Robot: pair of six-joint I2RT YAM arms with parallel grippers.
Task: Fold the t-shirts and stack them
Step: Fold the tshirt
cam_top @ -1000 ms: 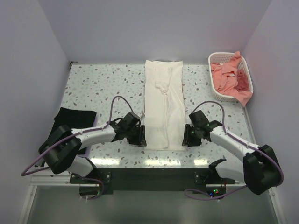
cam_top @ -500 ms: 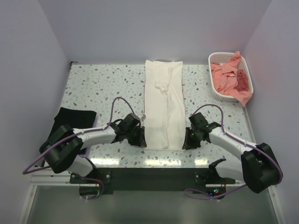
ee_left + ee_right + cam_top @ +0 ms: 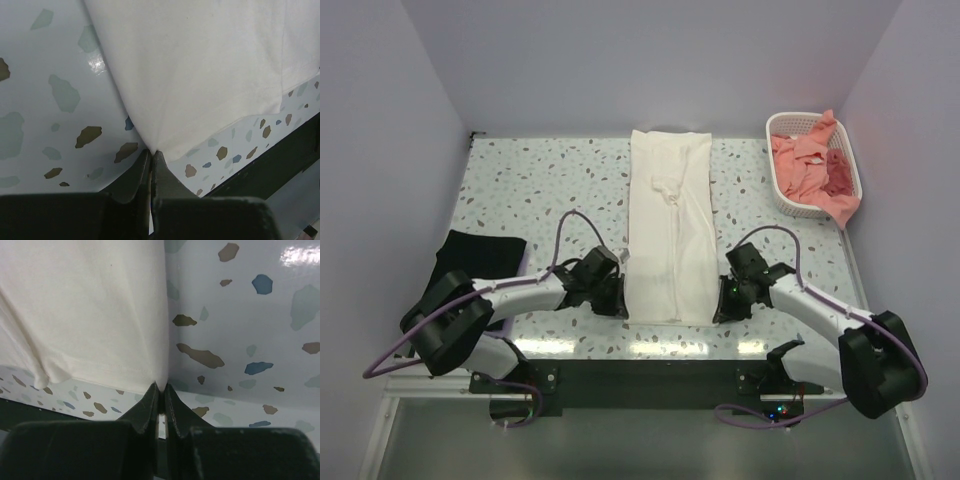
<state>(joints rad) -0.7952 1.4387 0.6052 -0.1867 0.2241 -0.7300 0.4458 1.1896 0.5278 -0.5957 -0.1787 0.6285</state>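
Observation:
A cream-white t-shirt lies folded into a long strip down the middle of the table. My left gripper is shut on its near left corner, seen pinched at the fingertips in the left wrist view. My right gripper is shut on its near right corner, seen in the right wrist view. The cloth rises slightly at both pinched corners. A black t-shirt lies folded at the left, over a pale lavender one. Salmon-pink t-shirts fill the basket.
A white lattice basket stands at the back right corner. The speckled table has a dark front edge just below the shirt's hem. Walls close in on three sides.
Both grippers have closed in on the shirt's near corners and shifted slightly toward the front edge. The near hem has pulled a little wider.

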